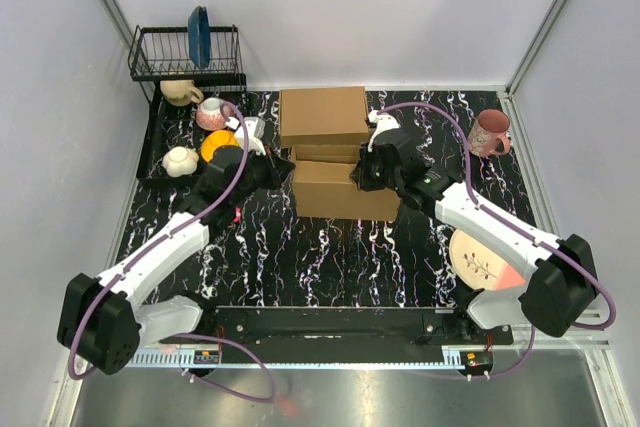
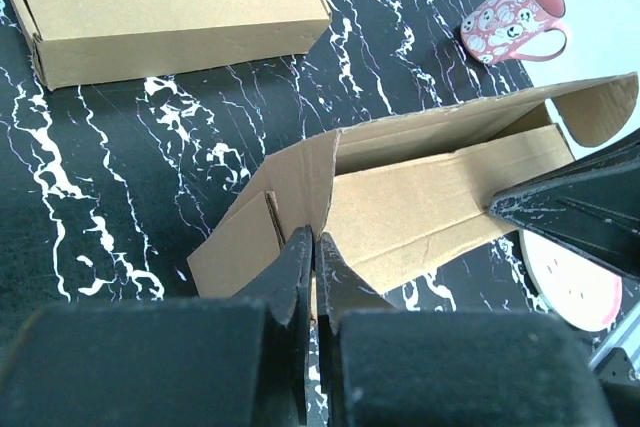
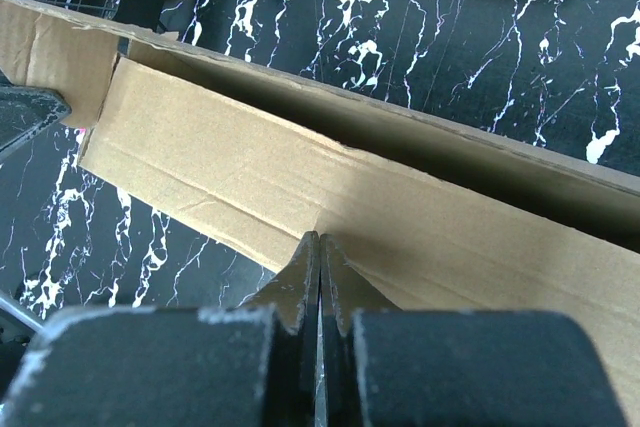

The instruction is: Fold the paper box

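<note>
Left gripper (image 2: 312, 239), pinched shut on nothing, noses the paper box (image 2: 430, 197) corner fold right at its tips. Right gripper (image 3: 319, 239), also closed and empty, presses the long panel just ahead. Walls half-raised; next, I'd say, tuck the end flap inward.

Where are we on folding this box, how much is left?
Partly formed. Done: the paper box has its long walls raised. In hand: the left gripper and right gripper, both shut, sit at opposite ends of it. Left: an end flap stands open, and the box is not closed up like the finished box behind it.
</note>
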Robot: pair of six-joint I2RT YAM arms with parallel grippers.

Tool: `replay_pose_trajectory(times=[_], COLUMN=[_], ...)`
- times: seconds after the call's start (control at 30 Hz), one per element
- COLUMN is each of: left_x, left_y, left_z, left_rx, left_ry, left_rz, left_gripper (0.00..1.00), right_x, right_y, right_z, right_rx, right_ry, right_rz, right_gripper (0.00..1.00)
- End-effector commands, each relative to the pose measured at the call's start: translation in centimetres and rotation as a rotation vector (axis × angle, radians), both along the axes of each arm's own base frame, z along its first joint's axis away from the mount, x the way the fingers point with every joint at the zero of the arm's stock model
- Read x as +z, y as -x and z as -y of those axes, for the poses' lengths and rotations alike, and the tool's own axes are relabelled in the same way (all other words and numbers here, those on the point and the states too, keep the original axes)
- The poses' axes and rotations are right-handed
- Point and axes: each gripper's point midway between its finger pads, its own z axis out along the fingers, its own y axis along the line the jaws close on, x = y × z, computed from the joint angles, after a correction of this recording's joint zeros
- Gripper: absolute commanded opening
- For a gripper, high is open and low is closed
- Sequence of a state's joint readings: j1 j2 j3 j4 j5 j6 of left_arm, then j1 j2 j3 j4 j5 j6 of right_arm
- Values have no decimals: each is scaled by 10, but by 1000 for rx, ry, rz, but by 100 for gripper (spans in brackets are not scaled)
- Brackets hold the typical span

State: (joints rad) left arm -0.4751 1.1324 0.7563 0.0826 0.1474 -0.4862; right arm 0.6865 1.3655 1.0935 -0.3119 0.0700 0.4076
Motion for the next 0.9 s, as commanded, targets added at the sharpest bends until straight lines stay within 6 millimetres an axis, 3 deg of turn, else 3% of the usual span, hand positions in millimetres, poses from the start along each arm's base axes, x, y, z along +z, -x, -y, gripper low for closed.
replay_pose_trajectory(times=[0.0,0.3,0.5,0.67,0.87], left_x=[-16,-30,-40,-44,-43], left_y=[11,9,11,11,8], left_z=[-4,-15,-10,-12,-13], left_rx=[-27,17,32,55,68], left_ry=[-84,-145,-149,-174,-196], left_rz=[16,46,21,13,2], left_gripper=[0,0,0,0,0], right_x=[-36,-37,-37,-11,40], right_y=[13,14,15,18,21], right_z=[18,18,18,15,20], right_rx=[-9,-7,-5,1,-16], right_ry=[124,128,123,82,23], right_rz=[-79,-79,-79,-48,19], right_gripper=[0,0,0,2,22])
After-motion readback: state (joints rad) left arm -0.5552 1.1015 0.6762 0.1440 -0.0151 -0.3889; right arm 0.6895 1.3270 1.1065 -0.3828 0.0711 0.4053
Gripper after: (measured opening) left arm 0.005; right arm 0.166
